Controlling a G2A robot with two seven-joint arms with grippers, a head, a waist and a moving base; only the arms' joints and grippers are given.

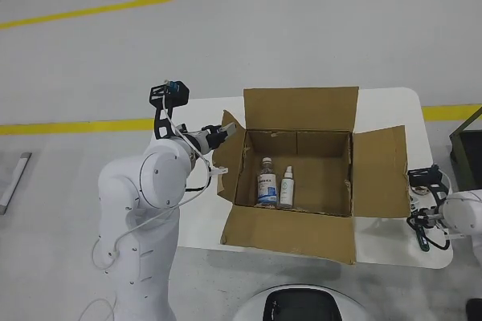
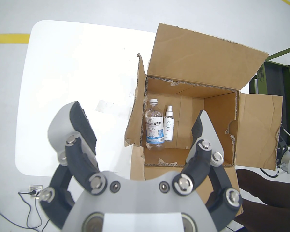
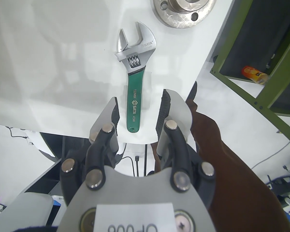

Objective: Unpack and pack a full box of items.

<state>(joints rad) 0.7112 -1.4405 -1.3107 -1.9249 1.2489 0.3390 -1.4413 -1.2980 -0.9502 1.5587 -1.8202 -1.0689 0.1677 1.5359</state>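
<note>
On the box's right side, at the near edge of the white table, the right gripper hangs released, its fingers parted on either side of the green handle of a wrench; gaps show between the pads and the handle. The wrench lies flat on the table outside the box, its steel head pointing away from the gripper; just past that head sits a round metal flange, apart from the wrench.

On the box's left side, the left gripper is raised above the table just beside the left flap, spread wide and holding nothing.

Between the two arms stands the cardboard box with all four flaps folded outward. On its floor lie a clear bottle and a spray bottle, side by side, caps toward the far wall; the clear bottle is close against the left wall, the spray bottle just beside it toward the middle.

Off the table, beyond the box's right flap, stands a green shelf frame with a can lying on it.
</note>
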